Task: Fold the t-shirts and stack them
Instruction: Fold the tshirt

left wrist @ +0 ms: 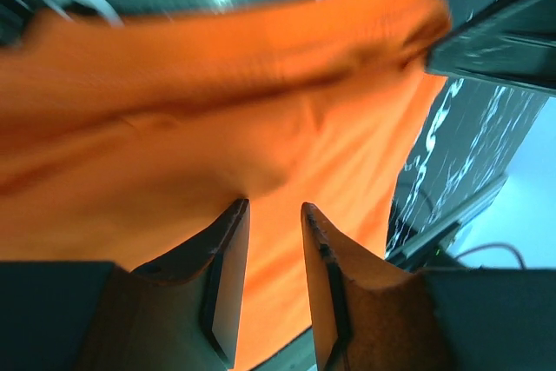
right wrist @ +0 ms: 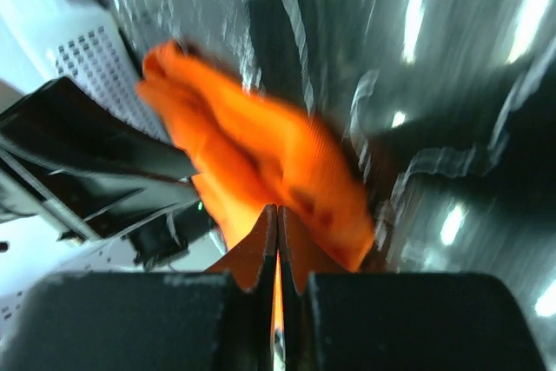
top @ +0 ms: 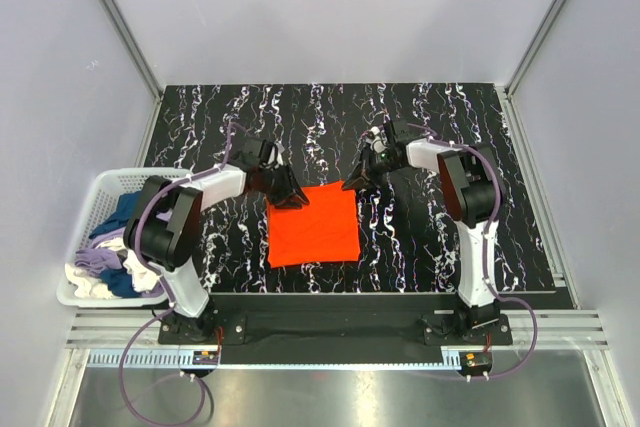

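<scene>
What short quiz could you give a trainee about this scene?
1. True or false: the orange t-shirt lies on the marbled table.
2. Which gripper is shut? A: left. B: right. C: both.
3. Fill in: the white basket stands beside the ___ arm.

Key: 1 true; 2 B, the right gripper; 3 left.

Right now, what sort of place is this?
Probably a lab robot test booth: plain white walls on aluminium framing, two robot arms bolted at the edge of a black marbled table, and a white basket of t-shirts.
</scene>
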Tool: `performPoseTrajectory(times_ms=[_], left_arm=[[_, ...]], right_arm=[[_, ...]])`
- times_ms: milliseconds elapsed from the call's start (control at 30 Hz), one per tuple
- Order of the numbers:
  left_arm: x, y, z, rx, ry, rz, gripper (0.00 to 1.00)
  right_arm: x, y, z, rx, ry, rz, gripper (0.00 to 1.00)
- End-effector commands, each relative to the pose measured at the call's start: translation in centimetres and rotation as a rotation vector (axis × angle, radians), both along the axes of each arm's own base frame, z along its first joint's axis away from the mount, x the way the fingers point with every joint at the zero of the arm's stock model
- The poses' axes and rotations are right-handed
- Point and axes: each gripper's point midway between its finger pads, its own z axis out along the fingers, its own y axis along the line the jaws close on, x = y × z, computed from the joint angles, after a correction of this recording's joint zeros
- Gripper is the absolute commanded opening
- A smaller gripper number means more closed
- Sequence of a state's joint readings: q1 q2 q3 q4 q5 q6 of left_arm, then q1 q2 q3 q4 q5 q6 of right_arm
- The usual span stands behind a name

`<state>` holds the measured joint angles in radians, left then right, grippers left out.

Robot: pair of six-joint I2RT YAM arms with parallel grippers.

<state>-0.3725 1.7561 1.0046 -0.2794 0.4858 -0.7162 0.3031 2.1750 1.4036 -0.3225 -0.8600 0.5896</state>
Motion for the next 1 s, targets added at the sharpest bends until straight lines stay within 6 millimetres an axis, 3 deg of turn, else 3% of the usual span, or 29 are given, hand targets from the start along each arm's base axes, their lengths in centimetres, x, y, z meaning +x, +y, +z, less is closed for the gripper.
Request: performPoseTrajectory(times_ms=[0,133,300,400,533,767,900,967], left_arm=[[3.8,0.9,1.4,-0.02,-0.1,0.031,0.36],[4.2,2.9,-0.1,0.026,-0.082,0.041,0.36],[4.1,6.1,-3.0,0.091,-0.05,0.071,0.36],[3.8,6.5,-3.6,0.092,-0.048,0.062,0.36],[3.9,6.2,-2.2,0.067,-0.097,0.052,0.38],[3.9,5.6,2.8,0.005,-0.19,0.051,0.41],[4.0,6.4,5.2,0.053,-0.254,0.045,0.52],[3.9,7.4,5.4,0.114,-0.253,0.061,0.56]], right_arm=[[3.3,1.4,0.1,0.027,-0.098,-0.019,0.02],[5.0,1.5,-1.1,0.008,-0.112,-0.061,0.03],[5.1,1.0,-3.1,-0.066,-0.055,-0.081,0.04],[5.5,0.3,-1.5,-0.103,-0.126,-0.067,0.03],[6.1,-0.5,2.9,-0.159,-0.22,-0.036,0.07],[3.8,-1.1,8.5,-0.194,-0.288,0.025,0.27],[1.7,-0.6,8.7,-0.166,-0.28,0.054,0.5],[1.3,-1.1,7.5,-0.19,-0.26,0.049,0.53]])
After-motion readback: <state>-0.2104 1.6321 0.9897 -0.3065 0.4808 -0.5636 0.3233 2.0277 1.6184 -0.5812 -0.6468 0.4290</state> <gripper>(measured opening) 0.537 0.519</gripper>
